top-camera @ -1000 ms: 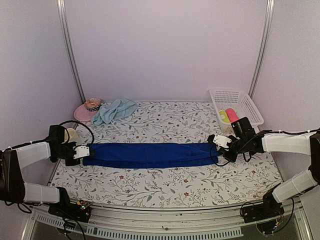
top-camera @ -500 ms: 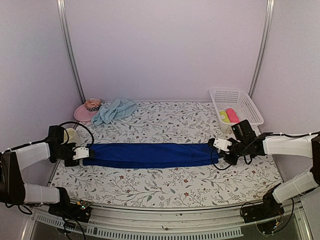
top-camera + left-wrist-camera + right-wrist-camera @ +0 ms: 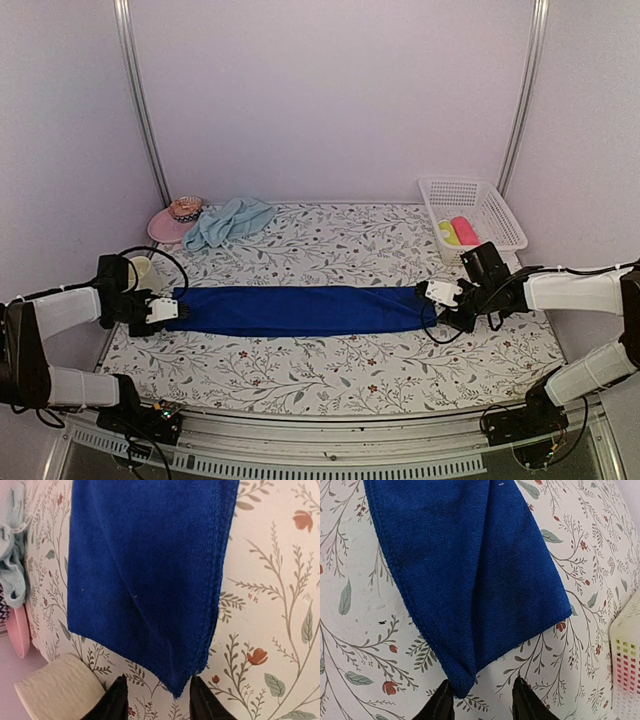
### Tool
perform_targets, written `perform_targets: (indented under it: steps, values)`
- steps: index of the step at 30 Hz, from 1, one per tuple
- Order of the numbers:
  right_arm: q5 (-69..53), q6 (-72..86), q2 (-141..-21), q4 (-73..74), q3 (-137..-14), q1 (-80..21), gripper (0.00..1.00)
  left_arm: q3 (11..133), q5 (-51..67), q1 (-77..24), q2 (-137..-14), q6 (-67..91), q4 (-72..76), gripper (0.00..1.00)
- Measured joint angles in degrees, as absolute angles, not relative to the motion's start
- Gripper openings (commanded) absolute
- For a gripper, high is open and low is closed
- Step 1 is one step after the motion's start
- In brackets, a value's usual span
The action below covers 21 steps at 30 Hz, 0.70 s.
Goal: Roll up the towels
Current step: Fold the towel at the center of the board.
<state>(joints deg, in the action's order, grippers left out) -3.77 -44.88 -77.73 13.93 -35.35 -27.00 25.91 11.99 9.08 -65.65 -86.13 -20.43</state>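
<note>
Left gripper, right gripper parted around blue towel corners.

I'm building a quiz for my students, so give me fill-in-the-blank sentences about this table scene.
The left gripper and right gripper sit at opposite ends of the dark blue ____.
The aqua towel lies crumpled beside the pink ____.
The basket stands at the back ____ corner.
Missing: towel; plate; right.

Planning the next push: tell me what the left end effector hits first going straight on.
The blue towel: its corner lies inside the open left end effector, so probably cloth at once.
</note>
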Motion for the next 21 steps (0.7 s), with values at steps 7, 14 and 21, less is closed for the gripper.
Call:
perform_targets:
  steps: [7,14,21]
  values:
    - [-3.42,-44.88,-76.51,15.03,-35.27,-27.16,0.62,27.18,12.10,9.93,-65.21,-87.37,-23.49,0.88]
    - [-3.79,-44.12,-71.16,19.55,-36.77,-27.38,0.70,33.80,14.15,13.28,-63.37,-88.14,-29.21,0.97]
    - [-4.99,-42.13,-65.30,22.90,-40.38,-27.40,0.71,39.66,17.61,15.20,-65.60,-84.36,-29.17,0.96]
